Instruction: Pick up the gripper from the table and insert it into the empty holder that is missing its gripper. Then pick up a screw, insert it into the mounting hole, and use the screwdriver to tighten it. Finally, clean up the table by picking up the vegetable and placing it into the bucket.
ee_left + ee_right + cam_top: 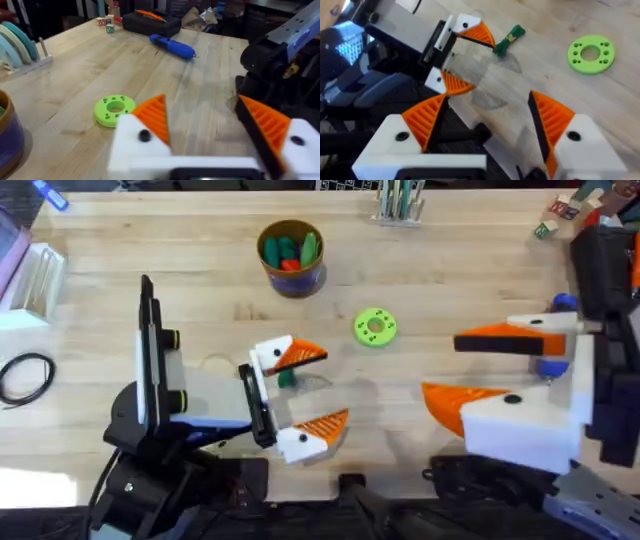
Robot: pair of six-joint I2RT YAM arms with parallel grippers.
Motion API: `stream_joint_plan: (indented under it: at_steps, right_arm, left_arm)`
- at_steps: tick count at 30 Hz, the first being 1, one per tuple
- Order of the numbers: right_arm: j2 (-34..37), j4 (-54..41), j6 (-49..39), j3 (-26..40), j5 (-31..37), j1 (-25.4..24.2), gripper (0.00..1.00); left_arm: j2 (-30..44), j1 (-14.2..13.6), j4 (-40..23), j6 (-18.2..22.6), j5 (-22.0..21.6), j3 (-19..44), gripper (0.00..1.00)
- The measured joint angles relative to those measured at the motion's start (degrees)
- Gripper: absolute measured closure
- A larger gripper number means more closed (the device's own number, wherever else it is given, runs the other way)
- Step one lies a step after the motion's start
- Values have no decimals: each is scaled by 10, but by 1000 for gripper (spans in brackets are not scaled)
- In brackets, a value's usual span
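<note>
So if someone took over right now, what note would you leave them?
Grippers: the left gripper is open and empty, one fingertip beside the vegetable; the right gripper is open and empty.
Things: the vegetable lies on the table, not in the bucket. The screwdriver lies by the right arm.
Done: can't tell about the insert and screw.
Left: vegetable into bucket.
</note>
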Motion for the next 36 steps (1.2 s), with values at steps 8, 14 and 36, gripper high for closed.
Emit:
stream_joint_plan:
  at_steps: [8, 14, 36]
  right_arm:
    - [3, -31, -6, -7, -9, 0, 19]
    - [4, -31, -6, -7, -7, 0, 17]
    - [160, -9, -53, -7, 268, -242, 13]
  left_arm:
    - [0, 0, 0, 4, 0, 0, 846]
    - [0, 0, 0, 6, 0, 0, 984]
    - [0, 0, 0, 6, 0, 0, 986]
